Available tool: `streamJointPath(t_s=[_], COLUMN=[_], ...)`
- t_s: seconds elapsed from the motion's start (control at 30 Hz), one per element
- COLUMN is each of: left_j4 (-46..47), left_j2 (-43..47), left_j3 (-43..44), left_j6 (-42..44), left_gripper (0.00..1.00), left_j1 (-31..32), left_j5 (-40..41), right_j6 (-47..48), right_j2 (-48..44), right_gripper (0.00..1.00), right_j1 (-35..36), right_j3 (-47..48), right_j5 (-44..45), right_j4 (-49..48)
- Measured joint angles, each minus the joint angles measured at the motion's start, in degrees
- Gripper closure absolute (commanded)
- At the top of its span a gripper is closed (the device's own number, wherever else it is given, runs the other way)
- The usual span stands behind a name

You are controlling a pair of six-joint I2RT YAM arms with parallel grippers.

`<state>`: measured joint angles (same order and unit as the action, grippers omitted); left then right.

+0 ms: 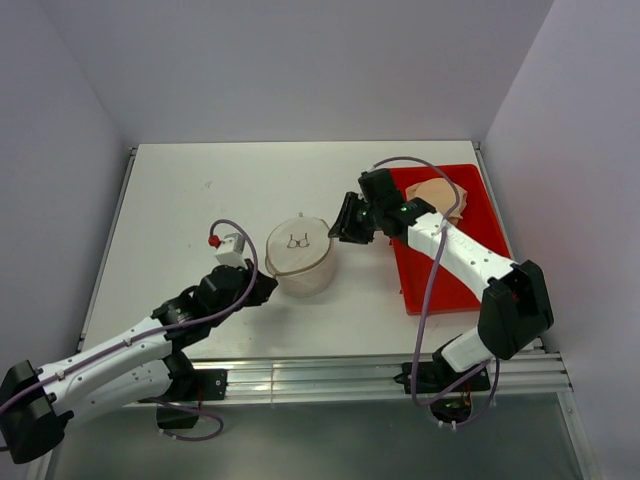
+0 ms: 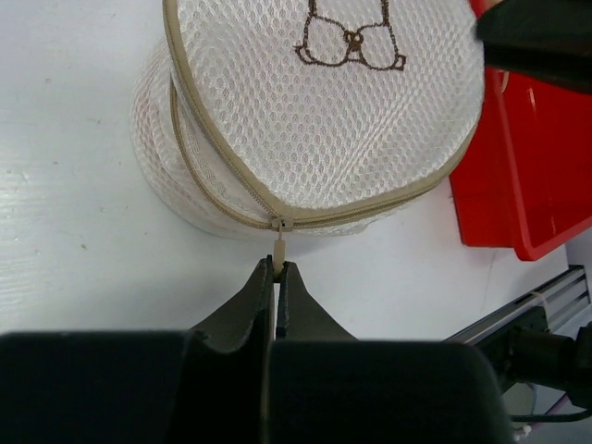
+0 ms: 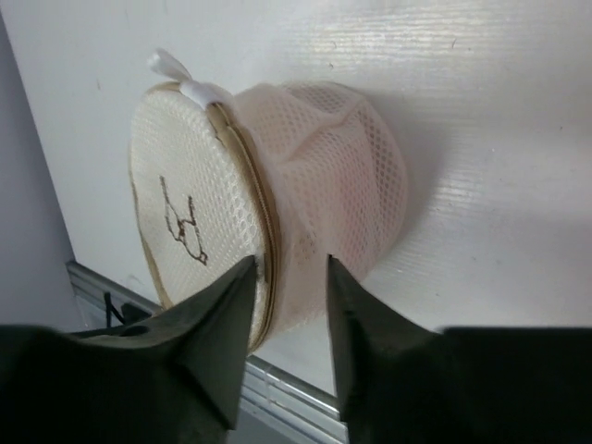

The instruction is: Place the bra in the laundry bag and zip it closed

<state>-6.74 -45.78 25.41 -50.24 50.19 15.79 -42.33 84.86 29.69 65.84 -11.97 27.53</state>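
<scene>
The white mesh laundry bag [image 1: 300, 258] stands mid-table, its face with the spectacles-like mark turned up. The pale pinkish bra [image 3: 347, 171] shows through the mesh wall, inside the bag. My left gripper [image 2: 276, 266] is shut on the beige zipper pull [image 2: 277, 248] at the bag's near side. Left of the slider [image 2: 280, 223] the two zip tapes stand apart; right of it they are joined. My right gripper [image 3: 289, 264] is open, its fingertips astride the bag's zipped rim on the far right side; it also shows in the top view [image 1: 347, 226].
A red tray [image 1: 470, 285] lies at the right with a darker tan-peach bra [image 1: 440, 197] in its far end. The red tray's corner [image 2: 536, 185] is close to the bag's right. The metal table rail [image 1: 380, 375] runs along the near edge.
</scene>
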Motion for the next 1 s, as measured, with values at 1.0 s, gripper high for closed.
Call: streamJointPath(t_s=[1.0], left_j4=[12.55], left_j2=[-9.31], left_j3=[0.11], left_j6=[1.07], left_gripper=[1.00], left_j1=[11.82], left_j5=[-3.34], right_j6=[-28.02], right_j2=[-18.64], right_gripper=[0.46], right_j1=[19.19], right_j3=[-25.79], right_j5=[6.64], right_j4=[-13.22])
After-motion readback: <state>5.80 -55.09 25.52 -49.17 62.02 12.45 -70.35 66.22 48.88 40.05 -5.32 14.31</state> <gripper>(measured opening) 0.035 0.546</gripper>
